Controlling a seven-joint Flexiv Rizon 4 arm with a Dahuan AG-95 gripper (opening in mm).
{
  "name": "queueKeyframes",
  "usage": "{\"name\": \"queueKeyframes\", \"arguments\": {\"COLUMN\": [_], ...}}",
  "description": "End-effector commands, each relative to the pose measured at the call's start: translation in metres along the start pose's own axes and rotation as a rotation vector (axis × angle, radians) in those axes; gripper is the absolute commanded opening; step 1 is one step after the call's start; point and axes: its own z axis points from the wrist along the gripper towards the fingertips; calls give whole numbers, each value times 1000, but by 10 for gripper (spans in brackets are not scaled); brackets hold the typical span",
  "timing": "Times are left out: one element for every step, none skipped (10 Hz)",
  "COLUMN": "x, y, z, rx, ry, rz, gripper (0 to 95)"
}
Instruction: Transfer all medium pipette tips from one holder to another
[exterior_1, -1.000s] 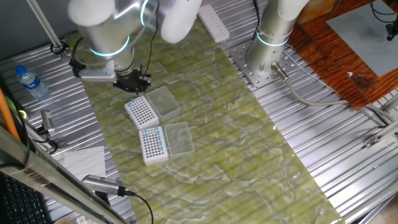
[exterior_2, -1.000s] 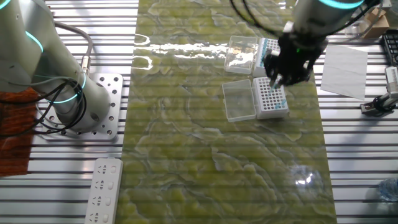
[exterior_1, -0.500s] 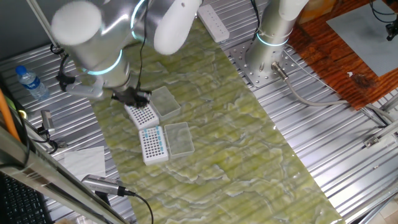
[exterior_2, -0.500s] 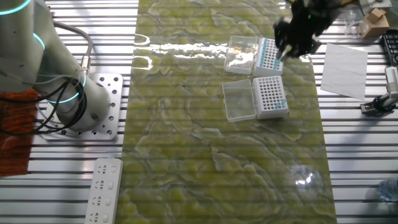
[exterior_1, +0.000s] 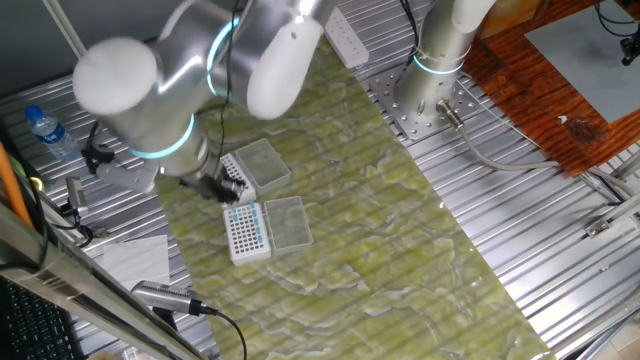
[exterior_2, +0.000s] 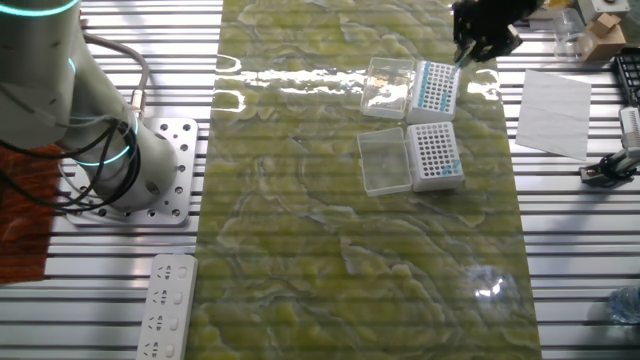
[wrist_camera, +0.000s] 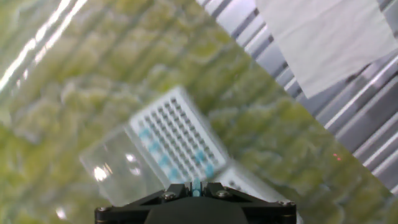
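Fingers of the gripper (wrist_camera: 196, 185) are pinched together on one small blue tip (wrist_camera: 196, 184) — this shows in the hand view, though it is blurred, so the grasp is likely rather than certain.

Two white tip holders sit on a green mat, near the mat's edge beside the ridged metal bench (exterior_2: 560, 250). One holder (exterior_2: 435, 87) carries the medium pipette tips (exterior_2: 430, 90) as rows of blue dots. Its neighbour (exterior_2: 437, 155) shows mostly dark holes, with a few blue tips at one corner. Clear lids (exterior_2: 385, 161) lie open beside both.

The gripper (exterior_2: 478, 22) hangs above the mat's edge just beyond the blue-filled holder.

Judged step: carrying a single tip between holders. Next, the tip must be lined up over one empty hole — squarely, since the holes are closely packed.

No brand, label or writing is legible.
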Motion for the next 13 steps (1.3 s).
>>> {"name": "queueKeyframes", "arguments": {"x": [-4, -5, -5, -9, -10, -11, -11, -11, -10, -9, -8, -7, -7], "y": [1, -1, -1, 0, -1, -1, -2, -3, -3, -4, -4, -4, -4], "z": [5, 8, 8, 14, 17, 19, 21, 22, 25, 26, 29, 30, 31], "rx": [7, 9, 9, 19, 23, 27, 30, 33, 38, 40, 44, 46, 47], "ry": [-12, -18, -18, -23, -27, -26, -27, -29, -32, -36, -40, -41, -43], "rz": [0, -1, -1, -1, -2, -7, -12, -14, -19, -21, -25, -26, -27], "gripper": [0, 0, 0, 0, 0, 0, 0, 0, 0, 0, 0, 0, 0]}}
